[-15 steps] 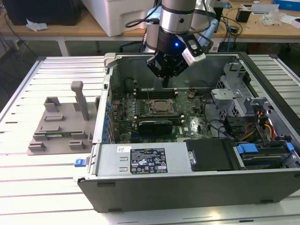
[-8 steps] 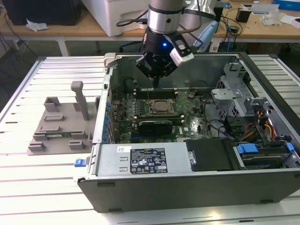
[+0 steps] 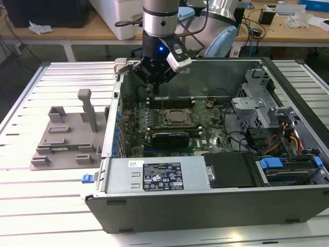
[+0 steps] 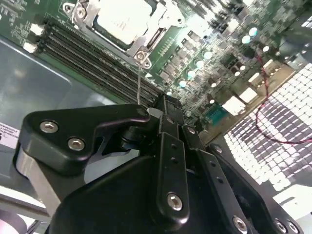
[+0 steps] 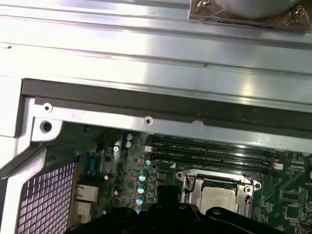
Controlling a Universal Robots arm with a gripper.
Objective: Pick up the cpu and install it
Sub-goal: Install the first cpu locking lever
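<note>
The cpu (image 4: 122, 19) lies flat in the motherboard's socket, its pale silvery top ringed by the metal socket frame (image 4: 146, 41). The first wrist view shows the cpu (image 5: 218, 196) too, beside the long memory slots (image 5: 209, 148). In the exterior view the socket (image 3: 177, 119) sits mid-board inside the open computer case. My gripper (image 3: 157, 86) hangs above the board's back edge, behind the socket and clear of it. Its black fingers (image 4: 165, 114) are pressed together with nothing between them. A thin metal lever rod (image 4: 139, 80) rises from the socket's corner just beyond the fingertips.
The case's metal wall (image 5: 146, 63) runs close behind the gripper. A grey fixture (image 3: 67, 136) stands on the slatted table at the exterior view's left. A black card (image 3: 172, 138), a labelled metal box (image 3: 154, 175) and blue-handled drive bays (image 3: 272, 167) fill the case's front and right.
</note>
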